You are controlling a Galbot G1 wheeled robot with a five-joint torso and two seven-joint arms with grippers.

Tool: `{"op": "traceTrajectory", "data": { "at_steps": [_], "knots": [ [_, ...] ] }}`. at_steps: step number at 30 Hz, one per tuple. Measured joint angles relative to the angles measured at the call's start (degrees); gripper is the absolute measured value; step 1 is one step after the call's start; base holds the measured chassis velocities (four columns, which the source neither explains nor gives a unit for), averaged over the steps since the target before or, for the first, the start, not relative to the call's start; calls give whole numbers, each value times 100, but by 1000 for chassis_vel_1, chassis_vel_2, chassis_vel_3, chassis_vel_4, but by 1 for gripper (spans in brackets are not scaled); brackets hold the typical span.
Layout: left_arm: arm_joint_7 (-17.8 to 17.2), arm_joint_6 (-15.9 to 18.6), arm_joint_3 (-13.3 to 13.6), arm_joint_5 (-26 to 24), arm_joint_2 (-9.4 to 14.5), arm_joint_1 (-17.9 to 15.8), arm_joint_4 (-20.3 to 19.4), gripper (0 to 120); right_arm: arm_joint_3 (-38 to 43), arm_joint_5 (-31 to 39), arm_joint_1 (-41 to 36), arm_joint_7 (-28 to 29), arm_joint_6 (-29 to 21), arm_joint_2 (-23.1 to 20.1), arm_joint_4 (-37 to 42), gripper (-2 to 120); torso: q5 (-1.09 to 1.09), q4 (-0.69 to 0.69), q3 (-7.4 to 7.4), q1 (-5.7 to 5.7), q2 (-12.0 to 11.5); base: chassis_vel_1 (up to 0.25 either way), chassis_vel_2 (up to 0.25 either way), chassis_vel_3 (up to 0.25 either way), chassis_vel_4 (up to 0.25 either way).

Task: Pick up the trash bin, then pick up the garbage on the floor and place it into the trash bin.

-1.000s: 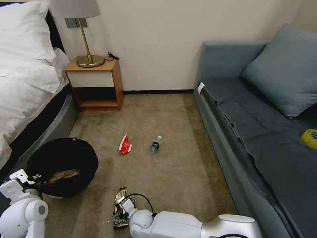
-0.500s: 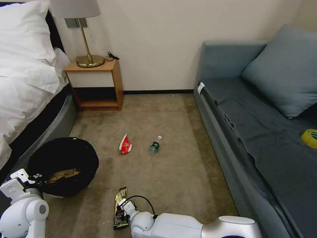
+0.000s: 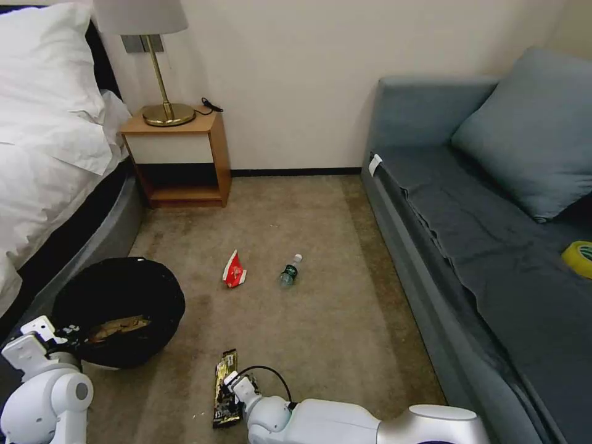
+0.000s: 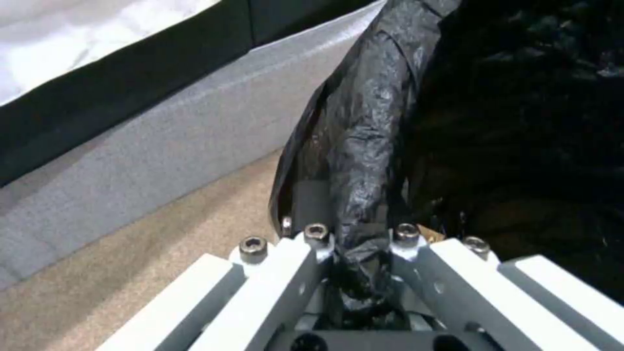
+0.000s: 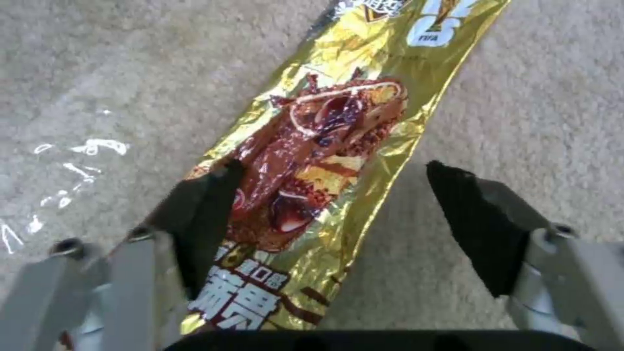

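The trash bin [image 3: 118,308], white with a black bag lining, hangs low at my left beside the bed. My left gripper [image 3: 61,333] is shut on its near rim, and the crinkled bag [image 4: 364,146] is pinched between the fingers. A tan crumpled paper [image 3: 116,327] lies inside the bin. The brown-gold candy wrapper [image 3: 224,385] lies flat on the carpet. My right gripper [image 5: 333,178] is open just above its middle, with one black pad [image 5: 208,204] over the foil and the other beside it. Farther out lie the red-white snack packet [image 3: 234,270] and the small bottle [image 3: 290,270].
The bed [image 3: 49,185] runs along the left and a grey sofa [image 3: 481,246] along the right, with a yellow tape roll [image 3: 578,256] on it. A wooden nightstand [image 3: 179,154] with a lamp stands at the back wall. Open carpet lies between them.
My right gripper has come down a little toward the candy wrapper and begun to close. The bin has barely shifted in my left gripper.
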Motion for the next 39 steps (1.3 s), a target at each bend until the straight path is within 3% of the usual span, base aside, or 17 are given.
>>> {"op": "traceTrajectory", "data": {
  "at_steps": [10, 13, 22, 39],
  "knots": [
    [6, -15, 21, 25, -3, -32, 12, 2, -29, -38, -4, -32, 41, -75, 51, 39, 1, 0, 0, 0, 1, 0, 0, 0, 0],
    [6, -23, 25, 36, -5, -35, 19, 2, -34, -42, 3, -32, 53, -98, 75, 36, 0, 0, 0, 0, 0, 0, 0, 0, 0],
    [9, -29, 57, 57, -21, -55, 29, 2, -63, -65, 40, -34, 121, -204, 186, 0, -2, -2, 1, 0, -3, 0, 0, 0, 0],
    [12, -36, 72, 80, -35, -45, 15, 2, 28, 35, 370, -34, 190, -274, 449, 0, -2, -1, 2, 0, -4, 0, 0, 0, 0]
  ]
}}
